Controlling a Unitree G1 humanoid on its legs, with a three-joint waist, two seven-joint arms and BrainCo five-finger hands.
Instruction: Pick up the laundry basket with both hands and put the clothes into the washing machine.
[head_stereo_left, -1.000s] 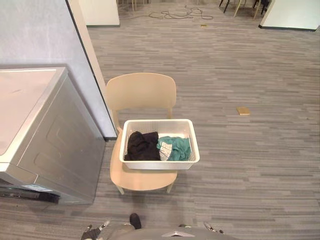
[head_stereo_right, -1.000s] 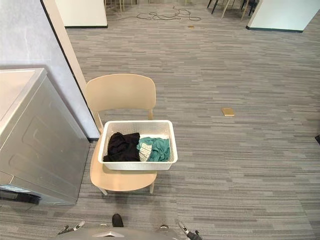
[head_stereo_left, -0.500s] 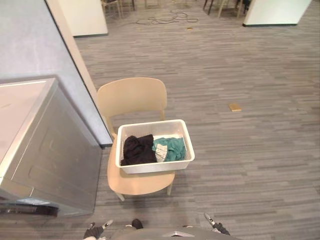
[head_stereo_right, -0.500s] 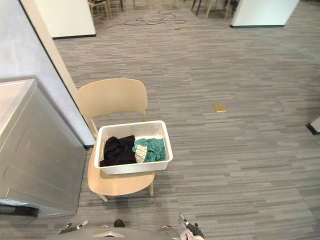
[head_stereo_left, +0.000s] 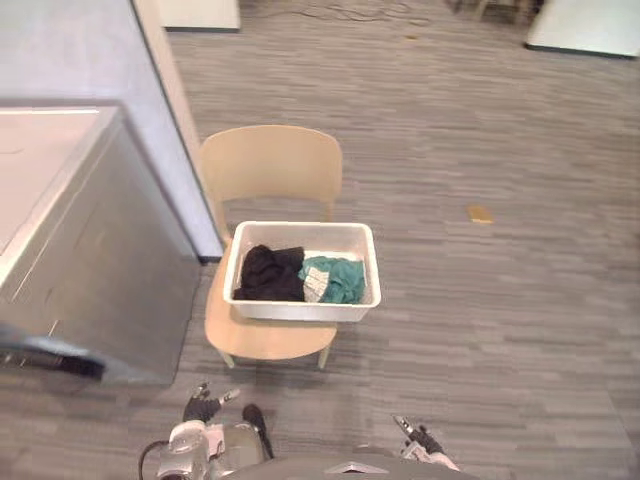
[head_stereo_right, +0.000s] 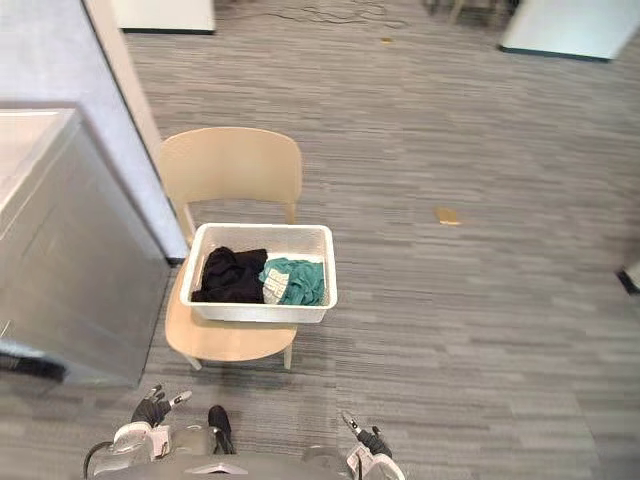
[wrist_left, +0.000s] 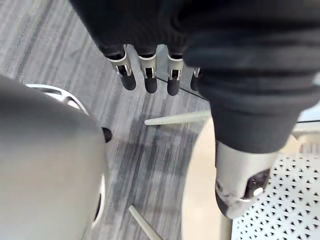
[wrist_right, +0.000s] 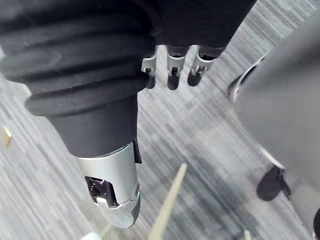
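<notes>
Both hands hang low, well short of the work and holding nothing. The left hand (head_stereo_left: 203, 408) has its fingers (wrist_left: 147, 75) straight and slack with the thumb apart. The right hand (head_stereo_left: 418, 440) is just as relaxed and empty in its own wrist view.

The white laundry basket (head_stereo_left: 300, 310) sits ahead of both hands on the seat of a pale wooden chair (head_stereo_left: 270, 165), untouched. It seems to stick out past the seat edge on the right hand's side. Inside it lie a black garment (head_stereo_left: 268, 272) nearer the left hand's side and a green garment (head_stereo_left: 338, 280) nearer the right's, both below the rim.

The washing machine (head_stereo_left: 100, 270) stands just beyond the left hand, close beside the chair. From this angle its lid looks shut, though I cannot be sure.

The likely trouble is an uneven grab. If one hand closes on the rim before the other, the basket may skid on the smooth seat or tip off its overhanging side and spill the clothes. The left arm also has little room by the machine and could knock it while reaching.
</notes>
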